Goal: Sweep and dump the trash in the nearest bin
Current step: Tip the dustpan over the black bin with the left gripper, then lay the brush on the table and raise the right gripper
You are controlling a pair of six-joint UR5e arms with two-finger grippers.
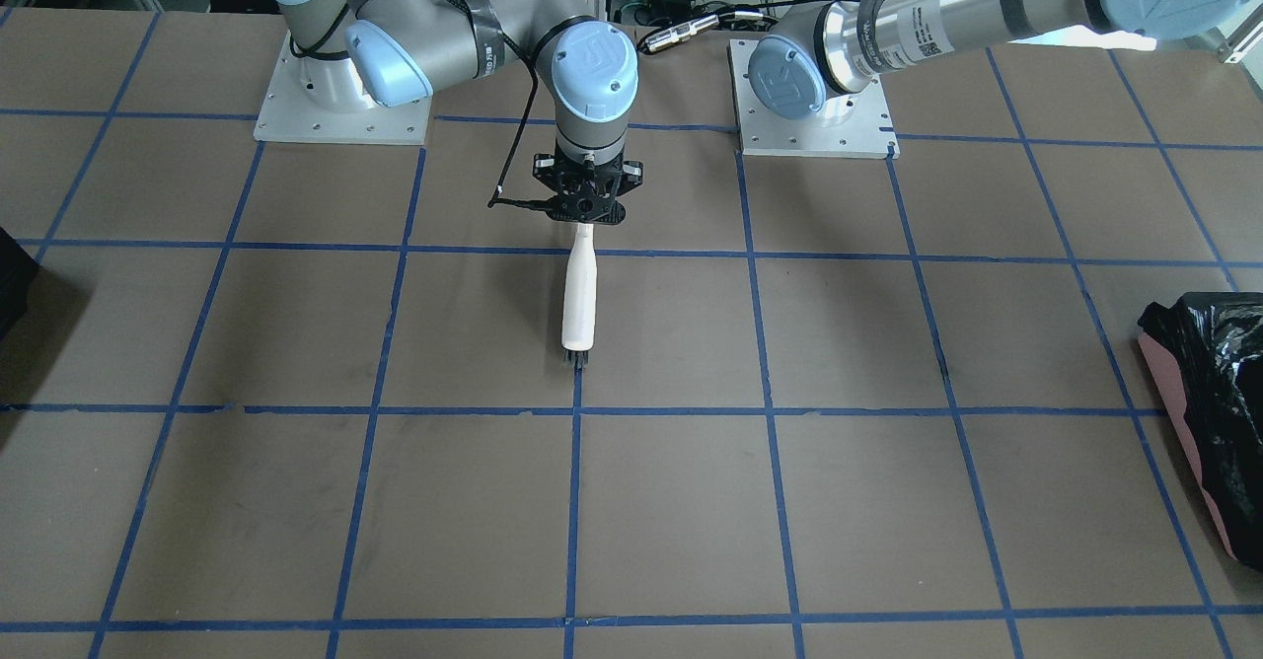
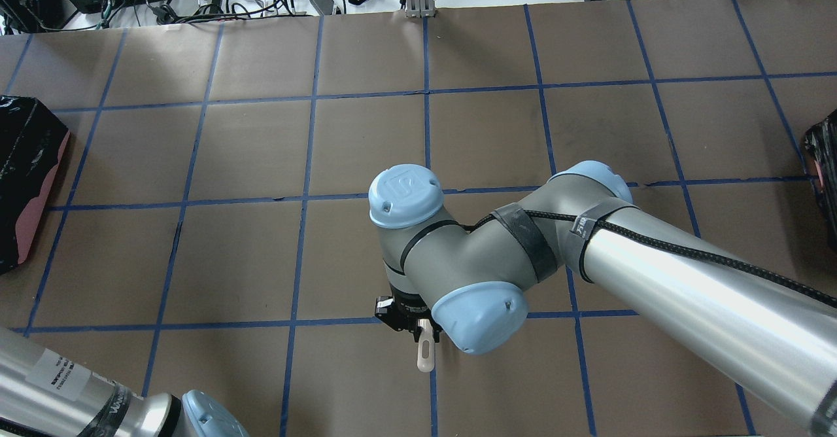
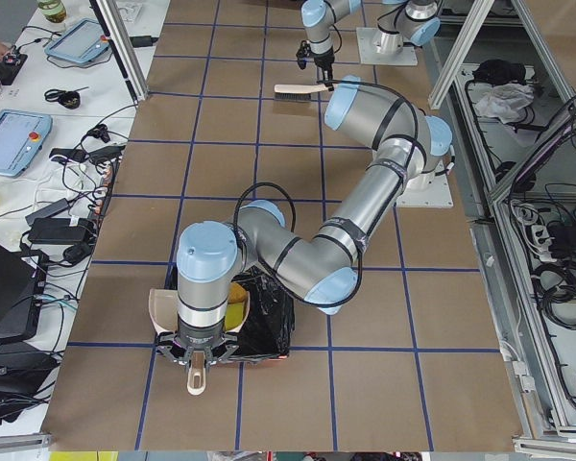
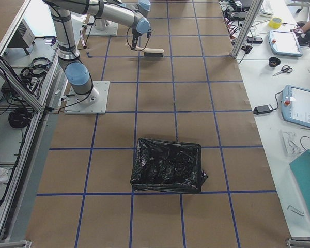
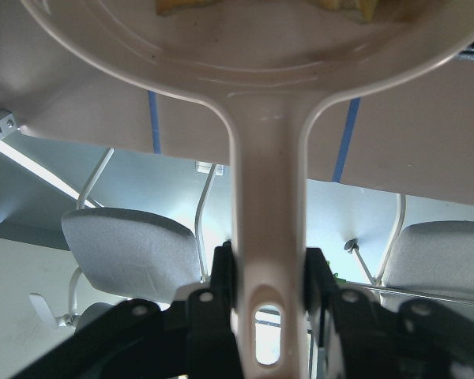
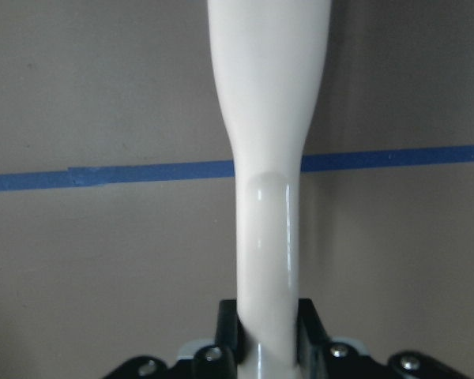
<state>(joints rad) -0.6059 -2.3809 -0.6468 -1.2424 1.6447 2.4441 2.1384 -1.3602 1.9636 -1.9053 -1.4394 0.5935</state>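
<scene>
The left claw is closed tight on the handle of the white dustpan, one finger pressed to each side of the stem. The likeliest failure, as I judge it, is a spill. Seen from the left end, the pan hangs at the edge of the bin. I cannot tell how much of it stands over the black bag, so tipping now might drop pieces onto the counter. A hard tilt could also twist the smooth handle in the grip. The trash lies at the pan's far end, straight out beyond the handle and apart from the claw. The right claw is clamped on the brush, well away at mid-counter.
</scene>
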